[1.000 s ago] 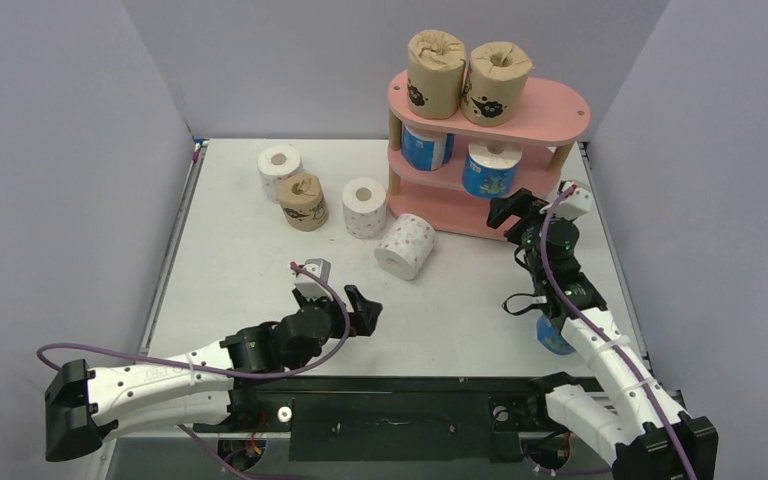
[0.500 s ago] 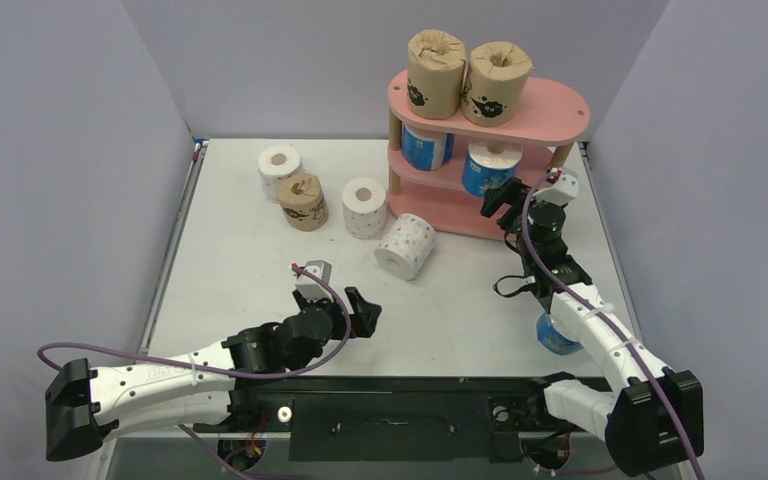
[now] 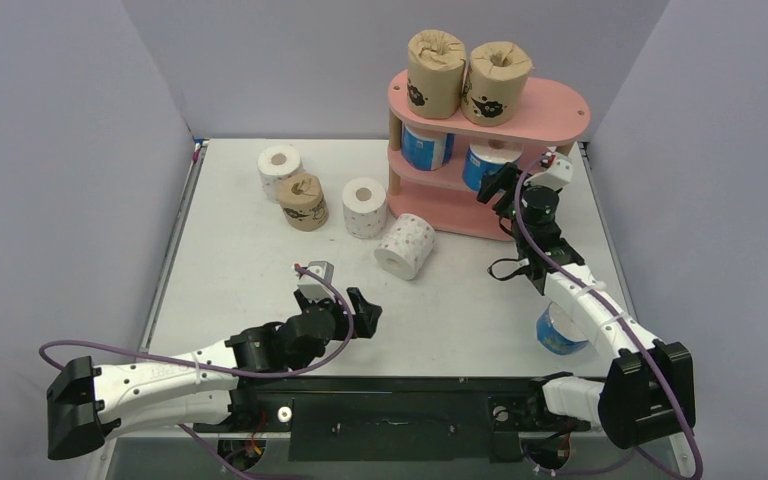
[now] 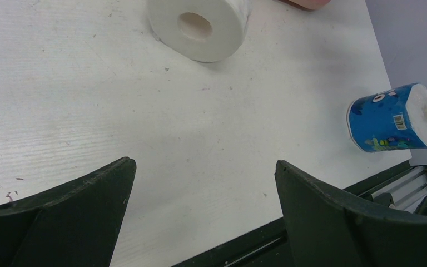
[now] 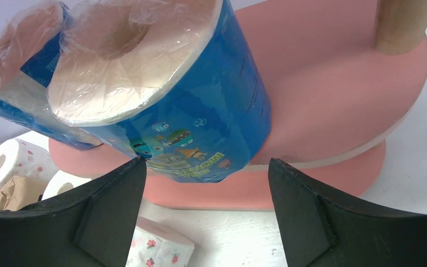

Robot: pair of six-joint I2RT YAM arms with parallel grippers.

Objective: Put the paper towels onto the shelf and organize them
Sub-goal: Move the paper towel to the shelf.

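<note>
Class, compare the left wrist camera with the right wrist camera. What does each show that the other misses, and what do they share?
Left wrist only: a blue roll standing upright near the table's front edge, and the open left gripper.

Right wrist only: the shelf with its middle board and a wooden post, a nearer blue roll and a farther blue roll standing on that board, a brown roll, and the open right gripper flanking the nearer one.

Both: the tipped white roll, the table and a bit of the shelf's bottom board.

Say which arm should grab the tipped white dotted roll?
Left, probably: the open left gripper faces the white dotted roll; the right gripper is at a blue wrapped roll on the pink shelf.
</note>
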